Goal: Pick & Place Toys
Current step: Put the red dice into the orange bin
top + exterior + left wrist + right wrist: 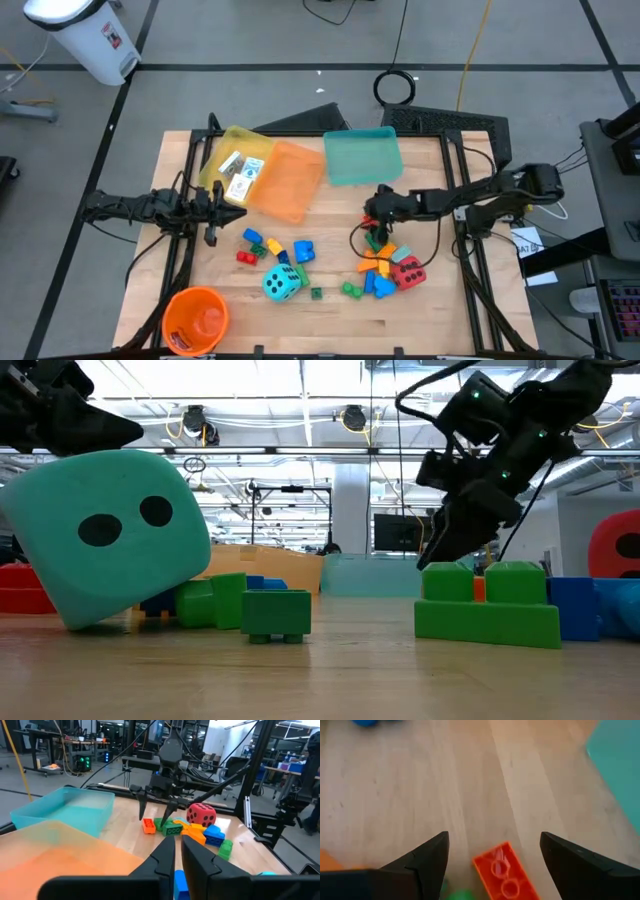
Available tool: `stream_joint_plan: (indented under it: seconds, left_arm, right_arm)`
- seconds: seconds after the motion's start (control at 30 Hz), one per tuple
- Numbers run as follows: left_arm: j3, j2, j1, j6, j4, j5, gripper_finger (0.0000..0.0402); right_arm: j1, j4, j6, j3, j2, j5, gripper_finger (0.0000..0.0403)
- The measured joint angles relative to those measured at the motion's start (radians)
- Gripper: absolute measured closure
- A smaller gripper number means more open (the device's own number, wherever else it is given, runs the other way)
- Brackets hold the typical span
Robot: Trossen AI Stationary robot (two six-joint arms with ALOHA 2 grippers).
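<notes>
Orange plastic shows between the spread fingers of the right gripper (492,862): a small orange brick (504,877) lies flat on the wooden table (330,310), and the gripper hangs just above it with its fingers wide apart and nothing in its grasp. From across the table, the left wrist camera shows that same gripper (155,815) pointing down over the orange brick (148,825) at the edge of a heap of toys, with a green brick (172,828) just beside it and the red die (201,814) behind. Seen from above, this heap lies near the table's right side, below the teal tray (362,156), with the red die (408,272) at its right edge and the right gripper (377,222) above its upper end. A second cluster of bricks lies near the table's middle, with the cyan die (281,283) at its lower edge. White picture cards (238,168) rest in the yellow tray (240,145), which overlaps the orange tray (285,185). The left gripper (212,212) waits over the left side of the table beside these trays, its fingers (162,857) nearly closed with only a thin gap between them and holding nothing. An orange bucket (195,320) stands at the table's lower left corner.
</notes>
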Motion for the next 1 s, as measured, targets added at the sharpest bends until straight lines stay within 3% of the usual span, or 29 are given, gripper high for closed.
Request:
stream_joint_plan:
  seconds: [0.23, 0.47, 0.57, 0.67, 0.77, 0.9, 1.0]
  left_arm:
    - [0.000, 0.000, 0.000, 0.004, 0.000, 0.000, 0.0360]
    - [0.000, 0.000, 0.000, 0.004, 0.000, 0.000, 0.0360]
    - [0.000, 0.000, 0.000, 0.004, 0.000, 0.000, 0.0360]
    - [0.000, 0.000, 0.000, 0.004, 0.000, 0.000, 0.0360]
    - [0.000, 0.000, 0.000, 0.004, 0.000, 0.000, 0.0360]
    - [0.000, 0.000, 0.000, 0.004, 0.000, 0.000, 0.0360]
    - [0.000, 0.000, 0.000, 0.004, 0.000, 0.000, 0.0360]
  right_arm:
    - [0.030, 0.174, -0.068, 0.001, -0.044, -0.007, 0.0122]
    - [0.171, 0.538, -0.471, 0.000, -0.068, -0.008, 0.0122]
    - [0.233, 0.716, -0.477, 0.001, -0.049, -0.005, 0.0122]
    - [0.293, 0.745, -0.402, 0.003, -0.038, 0.033, 0.0118]
    - [0.364, 0.566, -0.323, 0.083, -0.042, 0.123, 0.0103]
    - [0.498, 0.001, -0.229, 0.323, -0.023, 0.399, 0.0077]
    - [0.597, -0.323, -0.170, 0.461, 0.027, 0.462, 0.0058]
